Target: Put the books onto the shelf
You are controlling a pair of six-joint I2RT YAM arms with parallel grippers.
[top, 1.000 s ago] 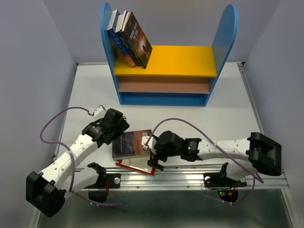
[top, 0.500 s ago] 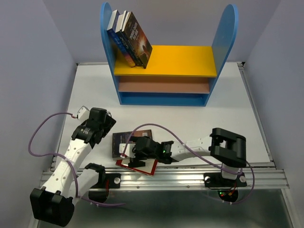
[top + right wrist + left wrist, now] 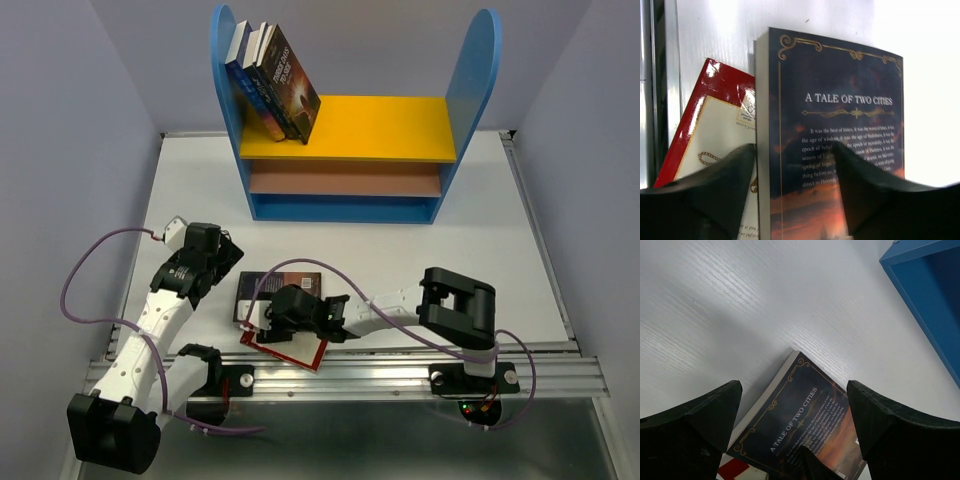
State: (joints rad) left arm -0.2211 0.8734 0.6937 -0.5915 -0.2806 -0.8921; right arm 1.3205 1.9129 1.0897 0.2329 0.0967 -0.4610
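Note:
The shelf (image 3: 390, 128) stands at the back, with three books (image 3: 277, 82) leaning at the left end of its yellow board. Near the front edge a dark "A Tale of Two Cities" book (image 3: 272, 286) (image 3: 840, 75) (image 3: 805, 415) lies partly over a white, red-bordered book (image 3: 298, 352) (image 3: 715, 95). My right gripper (image 3: 270, 318) (image 3: 794, 146) is low over both, jaws apart, straddling the dark book's page edge. One finger rests on the white book and the other on the dark cover. My left gripper (image 3: 226, 264) (image 3: 792, 387) is open, just left of the dark book and apart from it.
A metal rail (image 3: 400, 372) runs along the table's front edge, just beside the red-bordered book. Purple cables (image 3: 90, 270) loop from both arms. The shelf's blue base (image 3: 930, 290) shows at the upper right of the left wrist view.
My right arm reached left and set its gripper over the two books, and its jaws have narrowed. My left gripper drew back to the left, off the dark book.

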